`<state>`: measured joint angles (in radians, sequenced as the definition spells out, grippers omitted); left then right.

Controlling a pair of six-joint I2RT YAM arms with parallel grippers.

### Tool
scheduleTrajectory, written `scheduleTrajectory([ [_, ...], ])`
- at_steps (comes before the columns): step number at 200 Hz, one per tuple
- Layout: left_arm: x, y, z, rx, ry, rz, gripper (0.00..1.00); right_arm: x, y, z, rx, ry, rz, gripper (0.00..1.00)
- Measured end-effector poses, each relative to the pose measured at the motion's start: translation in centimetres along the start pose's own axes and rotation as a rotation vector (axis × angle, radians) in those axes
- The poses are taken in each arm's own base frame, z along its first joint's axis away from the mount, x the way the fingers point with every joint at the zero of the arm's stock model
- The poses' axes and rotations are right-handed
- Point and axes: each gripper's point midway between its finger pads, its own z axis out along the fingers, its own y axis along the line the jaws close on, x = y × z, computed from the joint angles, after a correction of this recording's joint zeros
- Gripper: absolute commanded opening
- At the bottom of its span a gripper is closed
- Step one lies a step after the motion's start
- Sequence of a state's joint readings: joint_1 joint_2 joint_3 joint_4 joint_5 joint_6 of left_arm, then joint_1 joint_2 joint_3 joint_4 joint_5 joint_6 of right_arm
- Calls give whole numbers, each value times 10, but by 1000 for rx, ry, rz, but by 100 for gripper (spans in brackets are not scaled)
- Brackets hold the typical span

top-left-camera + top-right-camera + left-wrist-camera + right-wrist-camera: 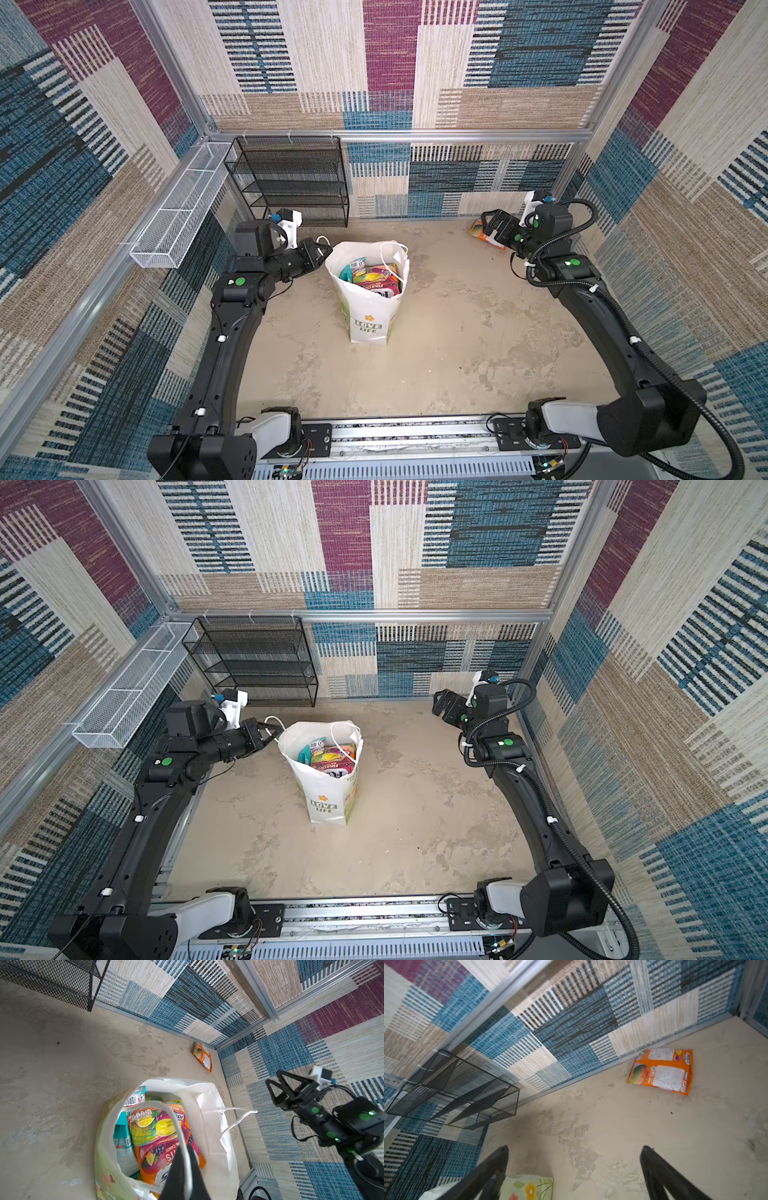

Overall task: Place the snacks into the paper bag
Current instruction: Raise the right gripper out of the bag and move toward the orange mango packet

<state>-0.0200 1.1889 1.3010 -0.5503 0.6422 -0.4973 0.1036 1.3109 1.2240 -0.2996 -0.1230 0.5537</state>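
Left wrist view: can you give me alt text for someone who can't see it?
The left gripper is shut on the white cord handle of the paper bag, whose open mouth shows several snacks inside. One orange packet lies on the table by the wall, and the right gripper hangs open, empty.

The paper bag (365, 309) (328, 787) carries green "LOVE LIFE" on its front in both top views. Inside the bag, the orange-and-purple packet (162, 1138) shows "LEMON &", "CANDY" and "FO". The orange packet (661, 1071) outside the bag has print too small to read.
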Motion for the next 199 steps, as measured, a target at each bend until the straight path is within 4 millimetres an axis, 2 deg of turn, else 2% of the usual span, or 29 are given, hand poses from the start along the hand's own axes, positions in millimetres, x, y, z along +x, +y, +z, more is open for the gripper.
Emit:
scheduleTrajectory([
  [52, 1, -1, 0, 7, 6, -5, 4, 44, -101, 48, 94, 68, 219, 100],
  [78, 2, -1, 1, 11, 9, -6, 4, 64, -135, 73, 120, 111, 308, 100],
  [125, 2, -1, 1, 11, 10, -6, 4, 89, -172, 105, 115, 168, 422, 100],
  [159, 2, 1, 3, 9, 15, -11, 4, 103, -185, 124, 94, 212, 485, 100],
  [199, 0, -1, 3, 15, 4, -2, 4, 107, -192, 144, 64, 243, 524, 100],
])
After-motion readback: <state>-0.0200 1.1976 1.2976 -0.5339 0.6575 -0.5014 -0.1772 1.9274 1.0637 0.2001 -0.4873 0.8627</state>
